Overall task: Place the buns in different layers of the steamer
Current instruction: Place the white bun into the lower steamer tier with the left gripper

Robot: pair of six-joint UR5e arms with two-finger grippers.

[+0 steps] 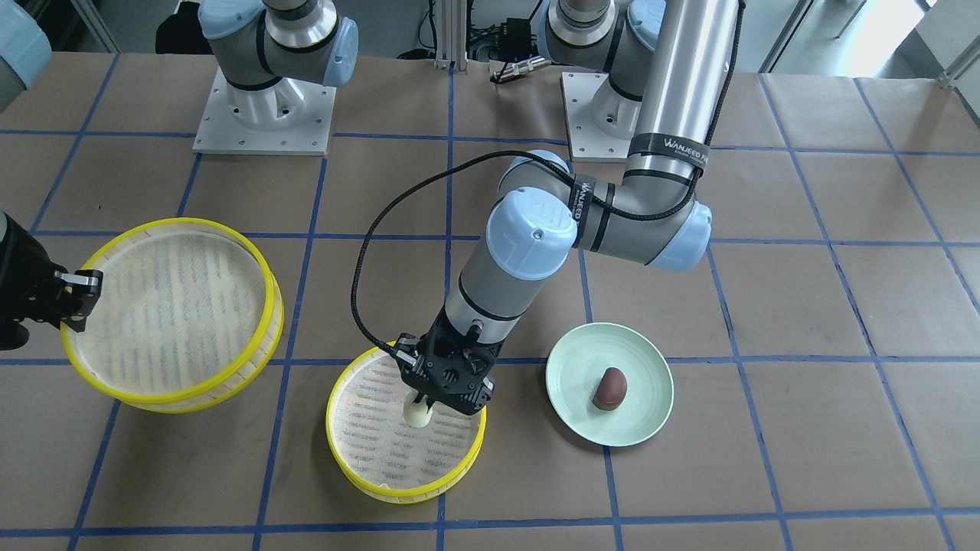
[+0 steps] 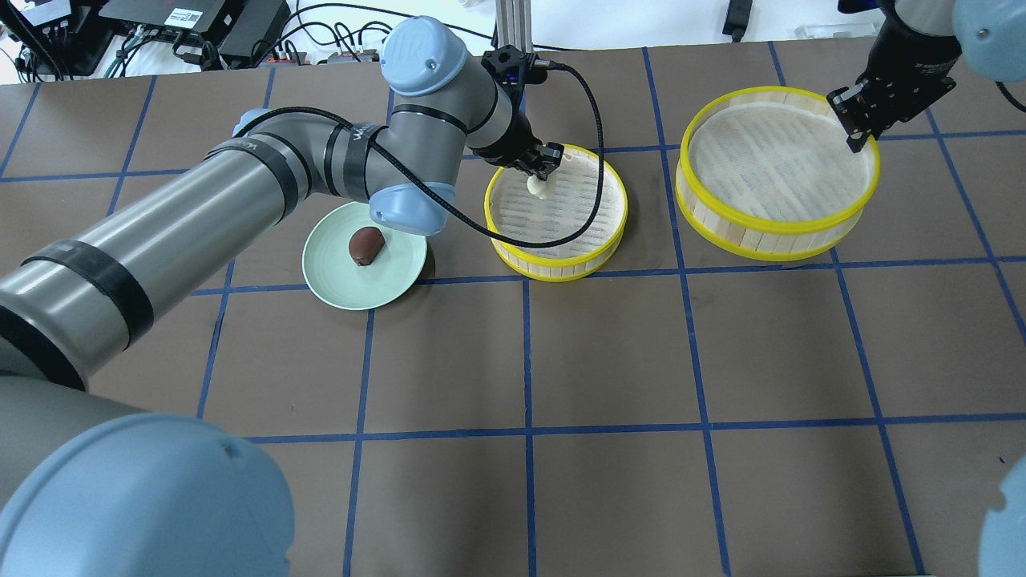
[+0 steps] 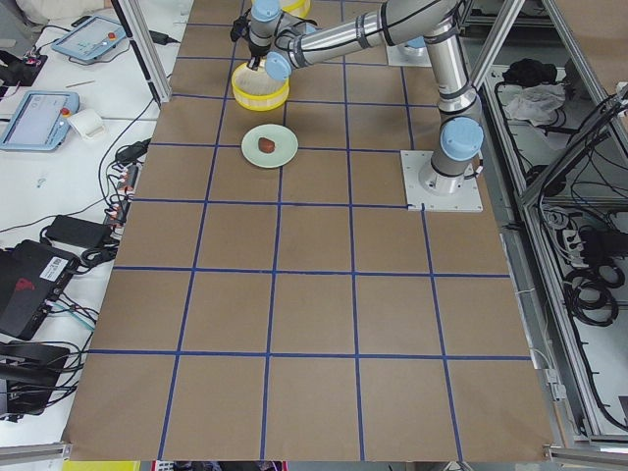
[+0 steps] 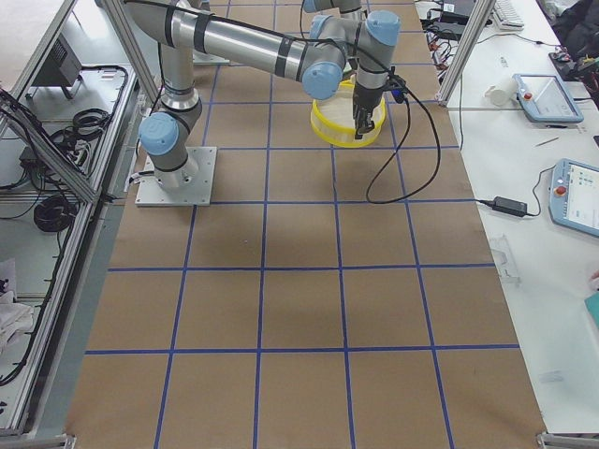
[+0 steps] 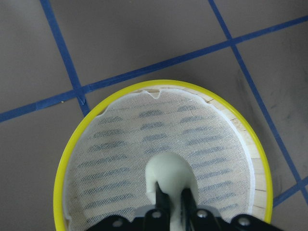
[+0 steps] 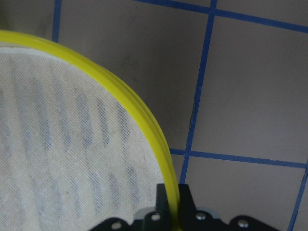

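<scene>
Pinching cream bun (image 5: 169, 171), left tool (image 5: 172, 191) partly cropped, maybe touching small tray (image 5: 163, 83)

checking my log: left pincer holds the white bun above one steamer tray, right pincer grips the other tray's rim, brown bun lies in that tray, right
No: the overhead view shows the brown bun on the green plate, not in a tray. The left pincer holds the white bun above one steamer tray, and the right pincer grips the other tray's rim.
</scene>
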